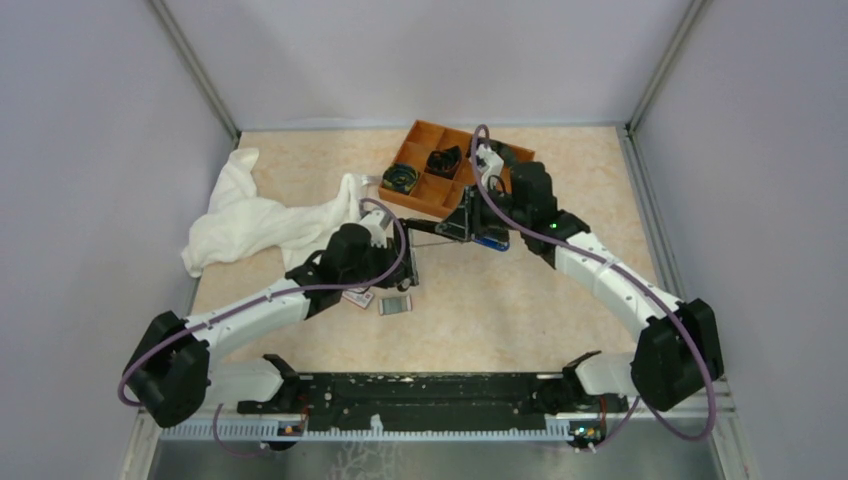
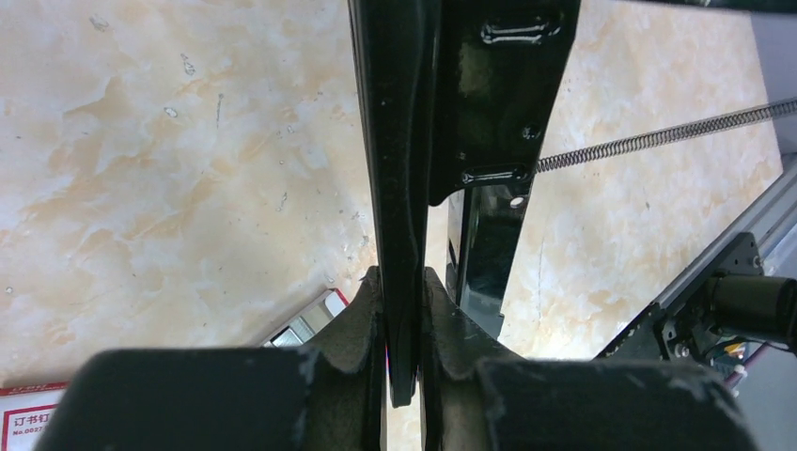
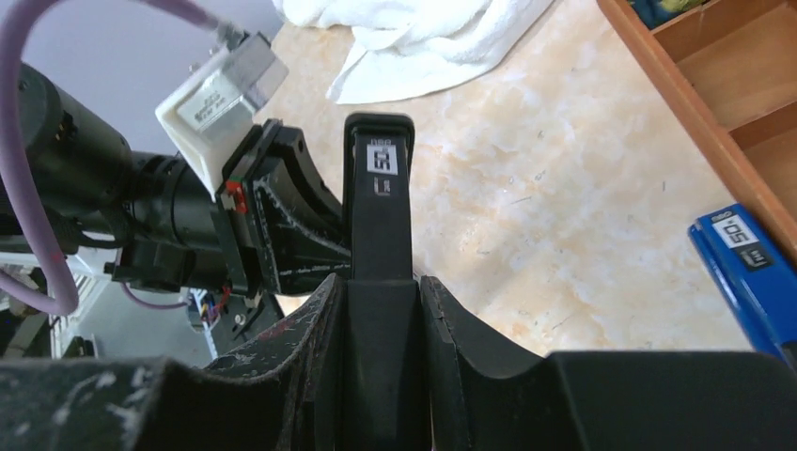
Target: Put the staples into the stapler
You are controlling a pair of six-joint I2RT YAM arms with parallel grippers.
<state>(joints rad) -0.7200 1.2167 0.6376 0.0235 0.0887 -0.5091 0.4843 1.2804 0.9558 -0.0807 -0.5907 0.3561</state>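
Observation:
The black stapler (image 1: 440, 232) is swung open and held off the table between both grippers, its feed spring (image 2: 658, 139) stretched across the gap. My left gripper (image 1: 405, 268) is shut on one thin black arm (image 2: 399, 188) of it. My right gripper (image 1: 463, 222) is shut on the other arm, which bears a white label (image 3: 379, 188). The silver-grey staples (image 1: 395, 305) lie on the table just below the left gripper. Their white carton (image 1: 358, 297) with its red label lies beside them and also shows in the left wrist view (image 2: 28, 421).
An orange compartment tray (image 1: 415, 165) with dark items stands at the back centre. A blue-and-black stapler (image 1: 492, 241) lies under the right gripper and shows in the right wrist view (image 3: 747, 263). A white cloth (image 1: 260, 215) is bunched at the left.

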